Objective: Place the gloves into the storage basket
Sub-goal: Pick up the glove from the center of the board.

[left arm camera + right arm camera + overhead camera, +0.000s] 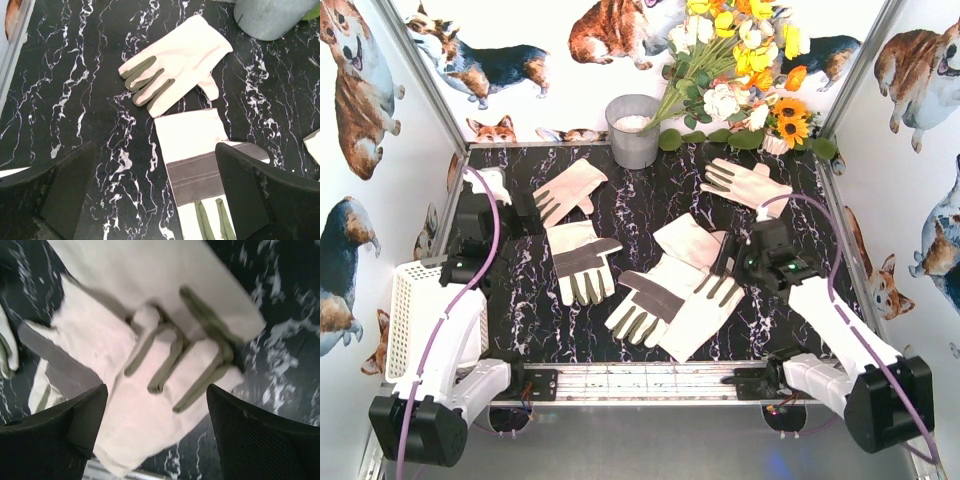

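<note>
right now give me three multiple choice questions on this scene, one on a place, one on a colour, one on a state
1. Where is the storage basket? A at the left edge of the table; B at the right edge; C in the middle.
2. What colour is the bucket at the back? A red; B grey; C blue.
3. How is the right gripper? A shut on a glove; B open above the gloves; C inside the basket.

Answers:
1. A, the top view shows it at the left edge.
2. B, its wall is grey.
3. B, the right wrist view shows both fingers apart with overlapping gloves below.
</note>
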You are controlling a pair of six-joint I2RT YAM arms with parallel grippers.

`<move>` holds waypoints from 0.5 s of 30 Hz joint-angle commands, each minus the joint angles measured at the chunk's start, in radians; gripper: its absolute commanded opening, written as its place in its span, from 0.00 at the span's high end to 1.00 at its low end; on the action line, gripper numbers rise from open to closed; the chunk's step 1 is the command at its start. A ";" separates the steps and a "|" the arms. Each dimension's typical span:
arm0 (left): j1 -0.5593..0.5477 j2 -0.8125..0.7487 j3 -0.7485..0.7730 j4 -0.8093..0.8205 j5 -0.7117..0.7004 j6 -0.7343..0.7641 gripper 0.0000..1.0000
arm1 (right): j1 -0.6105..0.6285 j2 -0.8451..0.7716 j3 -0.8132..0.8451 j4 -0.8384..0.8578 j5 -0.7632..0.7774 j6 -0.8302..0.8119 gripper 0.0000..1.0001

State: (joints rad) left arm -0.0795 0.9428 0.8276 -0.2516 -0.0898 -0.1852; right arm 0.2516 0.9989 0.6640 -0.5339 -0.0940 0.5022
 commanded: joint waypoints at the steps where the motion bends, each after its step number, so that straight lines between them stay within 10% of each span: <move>1: -0.008 -0.038 -0.016 -0.040 0.019 0.014 0.00 | 0.072 0.028 0.031 -0.147 0.020 0.118 0.19; 15: 0.064 -0.048 -0.015 -0.030 0.044 0.014 0.00 | 0.255 0.242 0.002 0.175 -0.136 0.389 0.42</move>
State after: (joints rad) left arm -0.0486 0.9070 0.8181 -0.2810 -0.0658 -0.1753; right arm 0.5003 1.2266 0.6640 -0.5236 -0.2214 0.7540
